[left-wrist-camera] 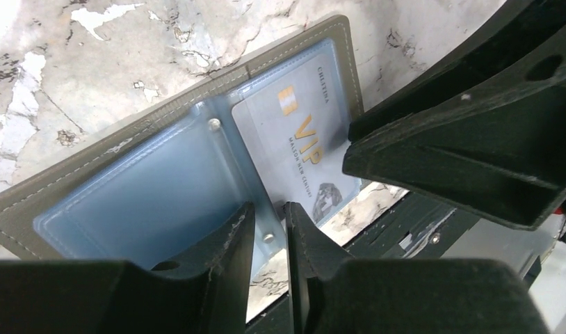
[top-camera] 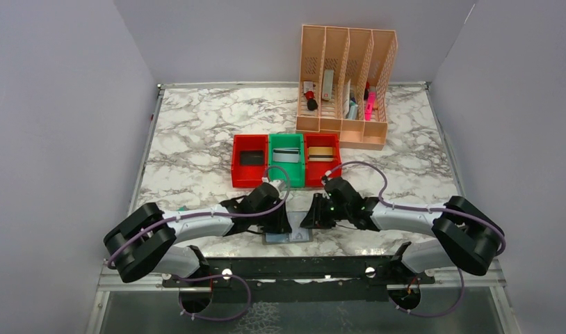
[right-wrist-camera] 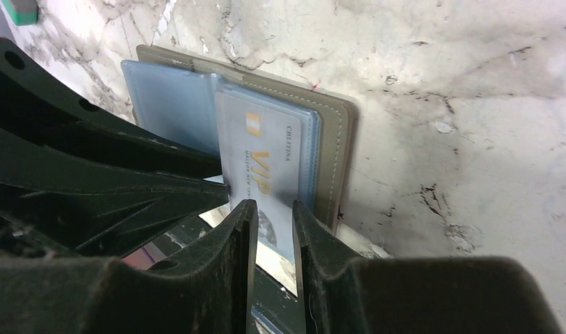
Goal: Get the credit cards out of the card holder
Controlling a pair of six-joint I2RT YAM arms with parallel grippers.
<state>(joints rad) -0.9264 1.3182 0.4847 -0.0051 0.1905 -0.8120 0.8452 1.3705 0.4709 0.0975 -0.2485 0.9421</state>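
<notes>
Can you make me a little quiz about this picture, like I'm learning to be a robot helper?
1. True or false: the card holder lies open on the table.
2. Which gold word is printed on the card in the holder? A) VIP B) BANK C) STAR
3. Fill in the gap: the middle bin in the row of three is coloured ____.

Key: 1 true; 2 A; 3 green.
</notes>
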